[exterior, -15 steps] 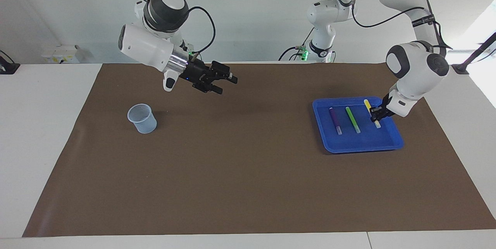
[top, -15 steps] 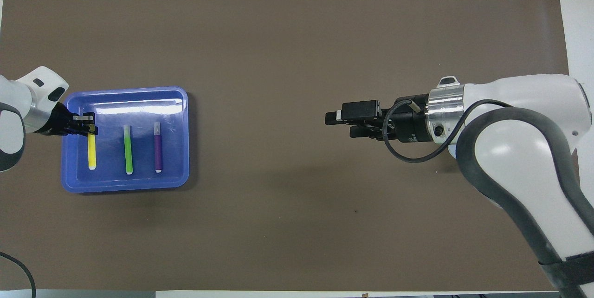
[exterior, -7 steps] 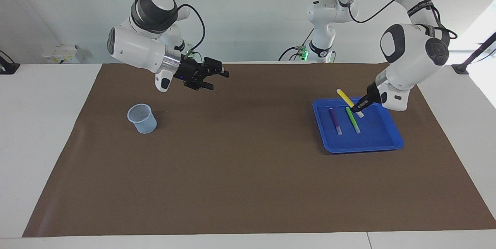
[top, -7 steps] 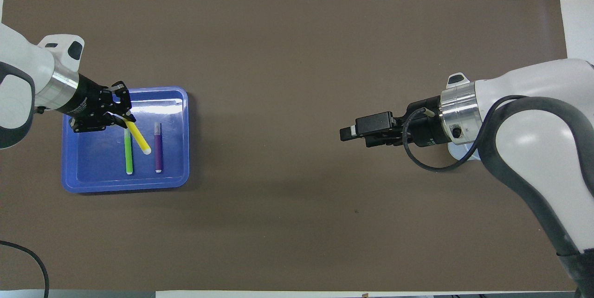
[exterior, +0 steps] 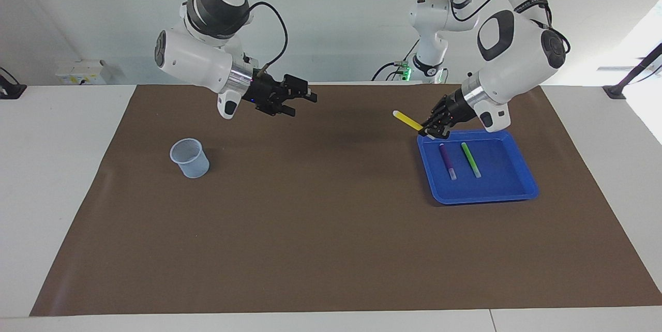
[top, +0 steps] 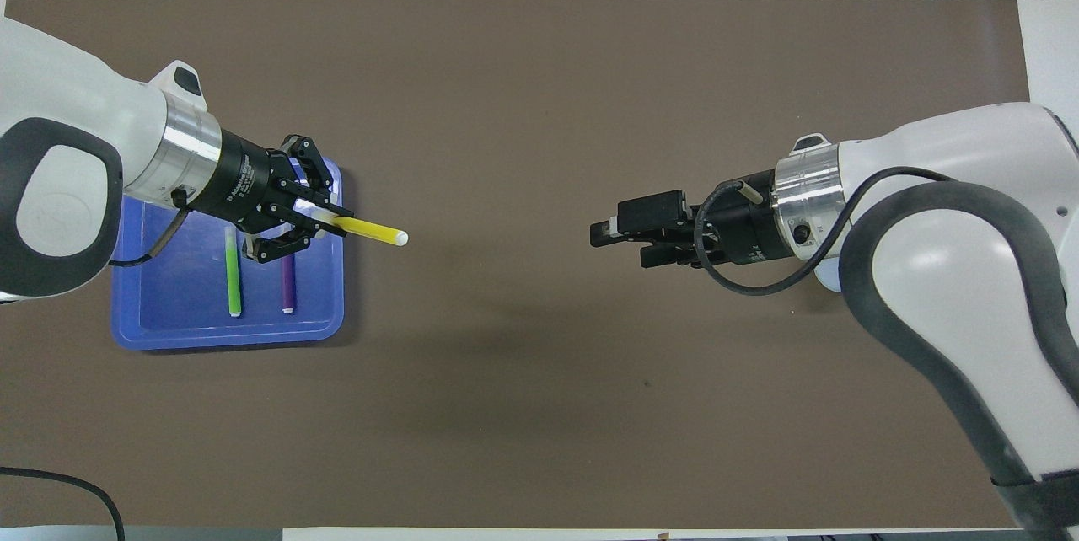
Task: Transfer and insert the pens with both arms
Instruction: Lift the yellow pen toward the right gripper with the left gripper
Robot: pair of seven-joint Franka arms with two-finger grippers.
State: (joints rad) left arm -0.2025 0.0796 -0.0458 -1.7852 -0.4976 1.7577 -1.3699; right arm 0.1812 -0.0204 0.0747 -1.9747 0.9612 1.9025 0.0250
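Note:
My left gripper is shut on the yellow pen. It holds the pen in the air over the blue tray's edge, nearly level, free end toward the right arm's end of the table. The purple pen and the green pen lie side by side in the tray. My right gripper is open and empty, up over the brown mat, pointing toward the left gripper.
A pale translucent cup stands upright on the brown mat toward the right arm's end. A thin black bracket sits at the table edge at the left arm's end.
My left gripper has lifted the yellow pen out of the tray and swung it level toward the table's middle. My right gripper pulled back a little, then came forward again.

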